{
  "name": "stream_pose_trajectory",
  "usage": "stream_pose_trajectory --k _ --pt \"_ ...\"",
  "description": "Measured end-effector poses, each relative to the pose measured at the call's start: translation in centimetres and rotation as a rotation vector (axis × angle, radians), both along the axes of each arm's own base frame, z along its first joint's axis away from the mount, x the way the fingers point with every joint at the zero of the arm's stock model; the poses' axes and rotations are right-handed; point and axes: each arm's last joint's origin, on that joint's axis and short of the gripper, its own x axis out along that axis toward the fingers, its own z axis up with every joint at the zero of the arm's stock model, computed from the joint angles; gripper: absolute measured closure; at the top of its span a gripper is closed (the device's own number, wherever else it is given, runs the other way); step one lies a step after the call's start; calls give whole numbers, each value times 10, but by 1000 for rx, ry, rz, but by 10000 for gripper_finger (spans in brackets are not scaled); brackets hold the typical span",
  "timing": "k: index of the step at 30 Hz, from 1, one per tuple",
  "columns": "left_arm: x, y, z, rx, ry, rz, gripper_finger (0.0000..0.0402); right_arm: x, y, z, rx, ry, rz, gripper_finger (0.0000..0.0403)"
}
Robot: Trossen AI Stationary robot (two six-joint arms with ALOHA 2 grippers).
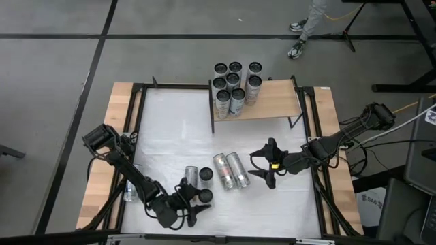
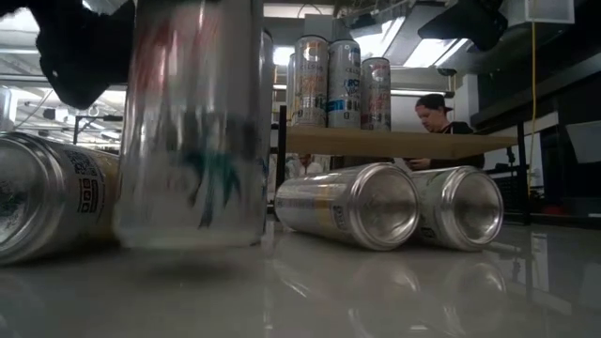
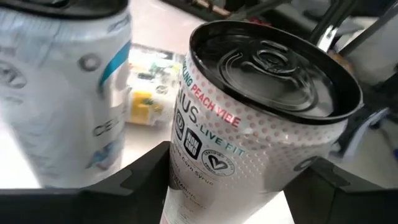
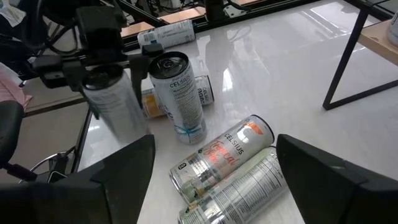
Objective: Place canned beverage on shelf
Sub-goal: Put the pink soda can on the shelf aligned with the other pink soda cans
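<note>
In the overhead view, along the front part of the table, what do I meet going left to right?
Left pincer closed on a can → upright can → two cans lying side by side → right pincer, open and empty.

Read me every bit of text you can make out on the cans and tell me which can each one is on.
"PEACH VIBE" and "LIVE FIT": on the can in the left end effector.
"CELSIUS": on the upright white can beside it.
"CELSIUS": on the upper of the two lying cans.
Fine print on the lower lying can is too small to read.
Labels on the cans on the shelf are too blurred to read.
</note>
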Motion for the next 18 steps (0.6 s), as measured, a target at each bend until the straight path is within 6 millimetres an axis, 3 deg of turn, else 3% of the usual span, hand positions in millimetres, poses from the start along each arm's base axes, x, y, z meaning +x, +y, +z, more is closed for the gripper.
stream_pose_trajectory --k 7,13,18 --pt "15 -12 29 -59 -77 -1 163 0 0 0 0 0 1 79" --pt "36 -20 73 -35 -155 -19 163 -3 -1 4 11 -11 10 79" --pt "60 -10 109 2 -185 -21 163 -11 -5 15 49 -48 42 79"
